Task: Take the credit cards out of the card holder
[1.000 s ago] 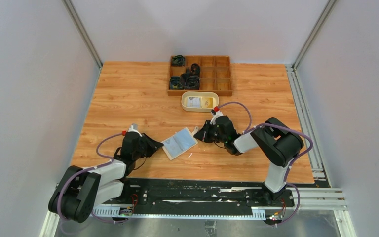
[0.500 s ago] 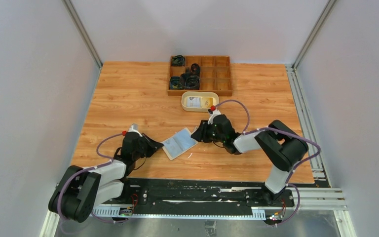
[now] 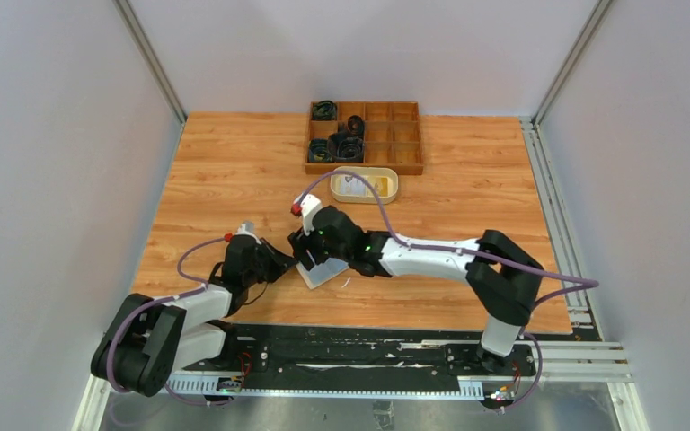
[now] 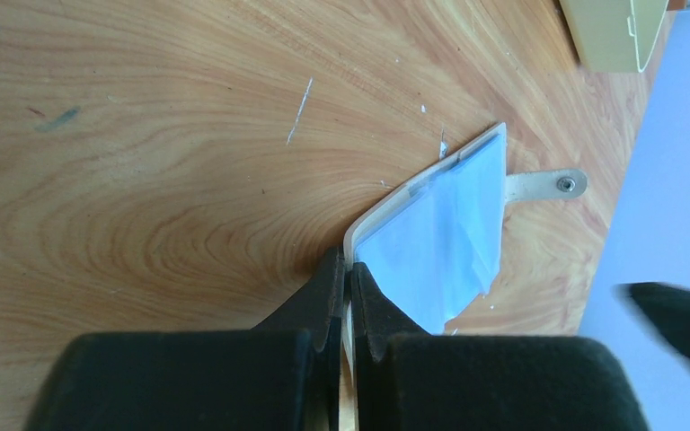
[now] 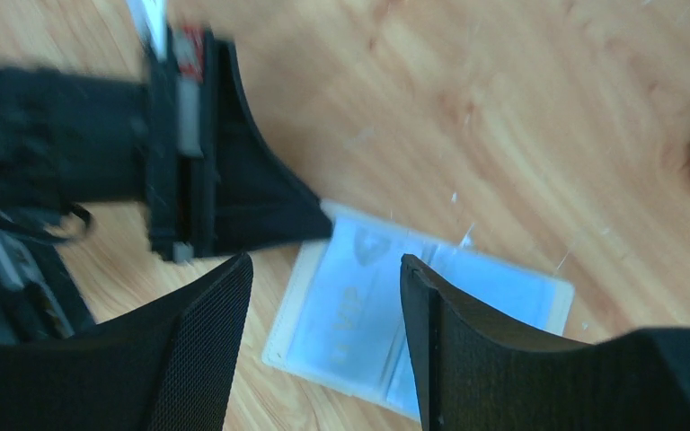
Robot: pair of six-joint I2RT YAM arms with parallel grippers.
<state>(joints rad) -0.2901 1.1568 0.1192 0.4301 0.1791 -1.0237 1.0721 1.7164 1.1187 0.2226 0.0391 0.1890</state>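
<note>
Near the front middle of the table [image 3: 234, 171], the card holder [image 3: 328, 272] lies open and flat. Pale blue-grey credit cards [image 5: 359, 301] show in its inner pockets. My left gripper [image 4: 347, 268] is clamped on the holder's left edge, the rim pinched between both fingers. The closure tab [image 4: 546, 184] sticks out from the opposite side onto the wood. My right gripper [image 5: 325, 265] hangs just above the open holder with its fingers spread wide. The wrist view is blurred, but they do not touch the cards. My two grippers sit close together at the holder's left end. Farther back stand a cream dish [image 3: 393, 184] and, just behind it, a wooden tray [image 3: 409, 167] with dark coils in some compartments.
</note>
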